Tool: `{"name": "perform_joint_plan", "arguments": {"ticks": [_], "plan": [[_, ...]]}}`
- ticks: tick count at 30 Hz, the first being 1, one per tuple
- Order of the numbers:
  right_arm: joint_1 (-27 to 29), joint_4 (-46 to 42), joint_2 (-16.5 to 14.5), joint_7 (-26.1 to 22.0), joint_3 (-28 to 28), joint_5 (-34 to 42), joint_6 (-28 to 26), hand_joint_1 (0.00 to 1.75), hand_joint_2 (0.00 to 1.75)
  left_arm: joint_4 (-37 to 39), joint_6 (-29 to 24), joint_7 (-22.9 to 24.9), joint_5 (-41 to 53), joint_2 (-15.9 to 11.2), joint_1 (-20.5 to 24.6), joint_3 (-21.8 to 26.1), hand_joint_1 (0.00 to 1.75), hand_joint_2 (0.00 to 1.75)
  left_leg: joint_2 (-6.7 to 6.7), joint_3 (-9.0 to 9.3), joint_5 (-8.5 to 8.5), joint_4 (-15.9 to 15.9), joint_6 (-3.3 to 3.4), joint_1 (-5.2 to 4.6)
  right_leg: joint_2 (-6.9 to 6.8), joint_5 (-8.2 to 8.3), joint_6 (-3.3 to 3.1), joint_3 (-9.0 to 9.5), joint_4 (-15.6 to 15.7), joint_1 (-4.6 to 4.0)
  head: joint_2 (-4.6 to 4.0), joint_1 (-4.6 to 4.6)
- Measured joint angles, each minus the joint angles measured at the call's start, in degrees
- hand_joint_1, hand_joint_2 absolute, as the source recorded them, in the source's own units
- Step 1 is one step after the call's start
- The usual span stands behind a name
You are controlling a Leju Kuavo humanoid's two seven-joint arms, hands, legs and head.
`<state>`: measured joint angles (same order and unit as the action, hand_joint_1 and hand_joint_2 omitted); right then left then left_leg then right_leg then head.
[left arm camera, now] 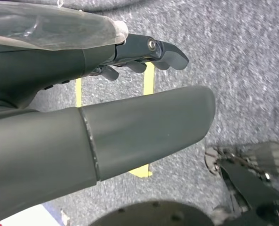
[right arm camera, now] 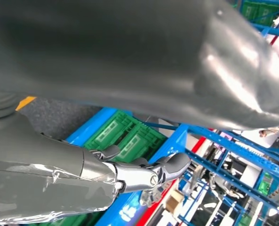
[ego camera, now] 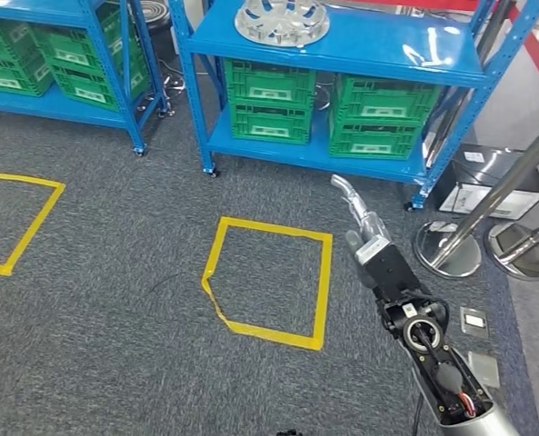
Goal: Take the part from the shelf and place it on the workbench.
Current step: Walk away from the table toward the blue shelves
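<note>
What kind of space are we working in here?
Probably a warehouse or factory test floor: blue steel shelving holding green crates and a metal wheel-like part, yellow tape squares on grey carpet, and stanchion bases at the right.

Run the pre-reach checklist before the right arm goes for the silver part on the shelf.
1. Silver part on the blue shelf, nothing on top of it: ok.
2. Right hand empty, fingers apart: ok.
3. Left hand empty: ok.
4. Right hand near the part: not ok, it is well below the shelf top.
5. Shelf edge free in front of the part: ok.
6. Workbench located: cannot tell.
</note>
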<state>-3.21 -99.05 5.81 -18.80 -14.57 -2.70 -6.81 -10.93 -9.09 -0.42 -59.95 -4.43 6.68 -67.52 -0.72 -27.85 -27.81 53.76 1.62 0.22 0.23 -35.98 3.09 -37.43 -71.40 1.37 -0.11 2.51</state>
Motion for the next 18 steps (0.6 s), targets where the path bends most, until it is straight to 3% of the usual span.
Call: {"name": "perform_joint_plan", "arguments": {"ticks": [1,2,4,5,6,8,10,12,13,15,16,17,18], "plan": [[0.0,0.0,0.0,0.0,0.0,0.0,0.0,0.00,0.00,0.0,0.0,0.0,0.0,0.0,0.0,0.0,0.00,0.00,-0.08,0.99,-0.71,0.0,0.05,-0.22,0.01,0.84,-0.37,-0.51,1.6,-0.24,0.00,0.12],[0.0,0.0,0.0,0.0,0.0,0.0,0.0,0.00,0.00,0.0,0.0,0.0,0.0,0.0,0.0,0.0,0.00,0.00,-0.14,2.04,-1.44,0.0,0.08,-0.42,0.03,3.17,-0.92,-0.33,4.7,-0.55,0.00,0.30],[0.1,0.0,0.0,0.0,0.0,0.0,0.0,0.00,0.00,0.0,0.0,0.0,0.0,0.2,-0.1,0.0,0.00,0.00,-0.34,3.71,-2.86,-0.1,0.01,-0.65,0.14,9.96,-2.29,0.47,11.4,-1.36,0.00,0.32],[0.1,0.0,0.0,0.0,0.0,0.0,0.0,0.00,0.00,0.0,0.0,0.0,0.0,0.3,0.0,0.0,0.00,0.00,-0.44,4.21,-3.49,-0.3,-0.19,-0.63,0.23,12.24,-2.83,1.04,13.4,-1.72,0.00,0.17],[0.1,0.0,0.0,0.0,0.0,0.0,0.1,0.00,0.00,0.0,0.0,-0.1,0.0,0.4,0.1,0.0,0.00,0.00,-0.52,4.65,-3.86,-0.3,-0.44,-0.58,0.31,13.35,-3.22,1.44,14.4,-2.00,0.00,-0.02],[-0.1,-0.1,0.0,0.0,0.0,0.0,0.1,0.00,0.00,0.0,0.0,-0.1,0.0,0.4,0.3,0.0,0.00,0.00,-0.48,5.07,-3.71,0.3,-1.00,-0.48,0.40,12.91,-3.74,2.93,15.2,-2.06,0.00,-0.04],[-0.3,-0.2,0.0,0.0,0.0,0.0,0.1,0.00,0.00,0.0,0.0,-0.2,-0.1,0.4,0.4,0.0,0.00,0.00,-0.25,3.23,-2.73,4.4,-1.45,-0.44,0.35,12.59,-4.24,4.62,16.3,-1.75,0.00,-0.19],[-0.3,-0.2,0.0,-0.1,0.0,0.0,0.1,0.00,0.00,0.0,0.0,-0.4,-0.1,0.5,0.4,0.0,0.00,0.00,-0.03,-1.82,-3.89,11.7,-2.15,-0.23,0.21,12.07,-4.51,6.03,17.0,-1.50,0.00,-0.64],[-0.3,-0.2,0.0,-0.1,0.0,0.0,0.1,0.00,0.00,0.0,-0.1,-0.5,-0.1,0.5,0.4,0.0,0.00,0.00,0.05,-4.60,-5.65,14.8,-2.54,-0.07,0.23,11.70,-4.55,6.57,17.2,-1.42,0.00,-0.79],[-0.3,-0.1,0.0,-0.1,-0.1,0.3,0.2,0.00,0.00,0.0,-0.2,-0.8,-0.1,0.5,0.4,0.0,0.00,0.00,0.15,-8.39,-8.66,16.8,-3.11,0.28,0.68,10.65,-4.38,7.86,17.3,-1.19,0.00,-0.93],[-0.4,0.0,0.0,-0.1,-0.1,0.5,0.3,0.00,0.00,0.0,-0.3,-0.8,-0.1,0.5,0.3,0.0,0.00,0.00,0.17,-9.01,-8.21,15.2,-3.24,0.43,1.03,10.05,-4.21,8.62,17.3,-1.05,0.00,-1.03],[-0.4,0.0,0.0,-0.1,-0.1,0.7,0.4,0.00,0.00,0.0,-0.4,-0.8,-0.1,0.4,0.2,0.0,0.00,0.00,0.07,-8.91,-5.94,12.1,-3.33,0.57,1.41,9.44,-3.98,9.40,17.3,-0.90,0.00,-1.18],[-0.4,0.1,0.0,-0.1,-0.1,0.8,0.5,0.00,0.00,0.0,-0.4,-0.8,-0.1,0.3,0.1,0.0,0.00,0.00,-0.31,-8.40,-2.19,8.0,-3.38,0.69,1.73,8.87,-3.72,9.94,17.3,-0.76,0.00,-1.38]]}}
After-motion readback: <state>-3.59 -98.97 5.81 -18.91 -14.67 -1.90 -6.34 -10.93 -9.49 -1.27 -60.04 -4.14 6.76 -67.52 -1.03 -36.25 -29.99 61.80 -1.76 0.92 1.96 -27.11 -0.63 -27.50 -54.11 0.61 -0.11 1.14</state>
